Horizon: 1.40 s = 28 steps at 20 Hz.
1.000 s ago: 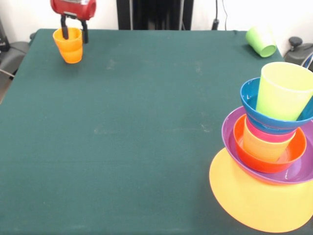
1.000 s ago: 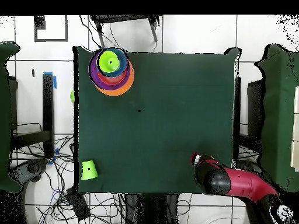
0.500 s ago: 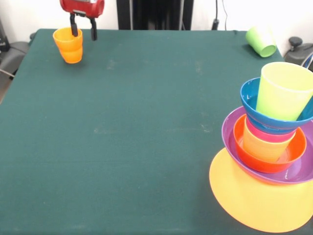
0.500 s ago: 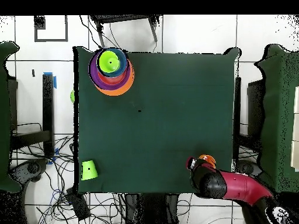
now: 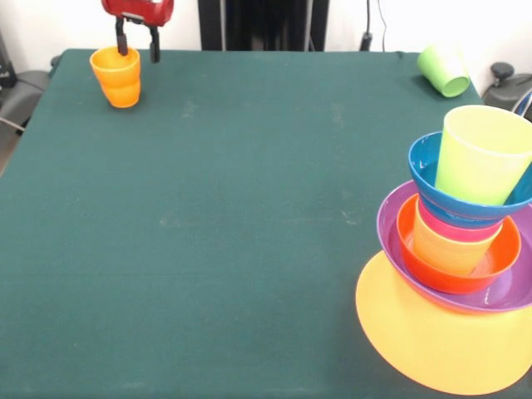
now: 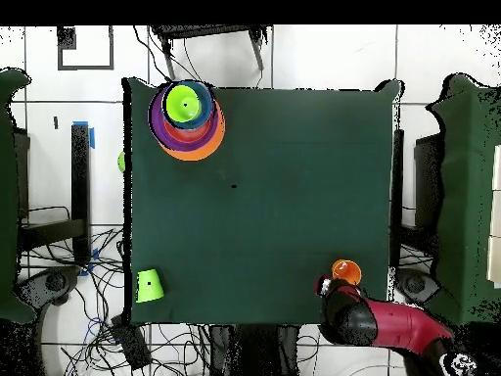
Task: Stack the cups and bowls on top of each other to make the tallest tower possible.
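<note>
No brand, label or writing is legible on any item. The claw (image 5: 138, 43), fingers apart and holding nothing, hangs at the bench's (image 5: 208, 208) 11 o'clock corner in the front view, just beside the upright orange cup (image 5: 116, 76), a smooth tapered plastic tumbler. At 3 to 4 o'clock stands the tower (image 5: 461, 258): glossy round bowls nested, a lime cup (image 5: 482, 156) tilted on top. A green cup (image 5: 443, 70) lies tipped at 1 o'clock. The bench has a matte dark green cover.

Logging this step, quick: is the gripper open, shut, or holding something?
Gripper: open, holding nothing; it sits just beside the orange cup, which stands on the table.
</note>
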Each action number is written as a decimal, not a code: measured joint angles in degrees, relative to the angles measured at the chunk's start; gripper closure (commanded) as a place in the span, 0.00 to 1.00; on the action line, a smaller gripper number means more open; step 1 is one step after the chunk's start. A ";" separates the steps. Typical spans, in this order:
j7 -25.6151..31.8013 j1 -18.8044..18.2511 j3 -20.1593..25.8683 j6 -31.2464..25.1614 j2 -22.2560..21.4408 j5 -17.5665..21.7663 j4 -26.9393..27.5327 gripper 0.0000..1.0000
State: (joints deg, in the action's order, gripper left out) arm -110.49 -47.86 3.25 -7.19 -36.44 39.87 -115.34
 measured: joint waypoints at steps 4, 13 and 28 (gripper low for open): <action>0.00 0.01 -2.60 4.27 2.05 1.45 0.01 0.00; 0.00 0.25 -4.31 10.35 5.45 1.51 0.02 0.00; 0.00 0.46 -4.30 11.20 6.18 1.51 0.03 0.00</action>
State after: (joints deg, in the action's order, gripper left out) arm -110.49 -47.40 -1.05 4.01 -30.27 41.38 -115.30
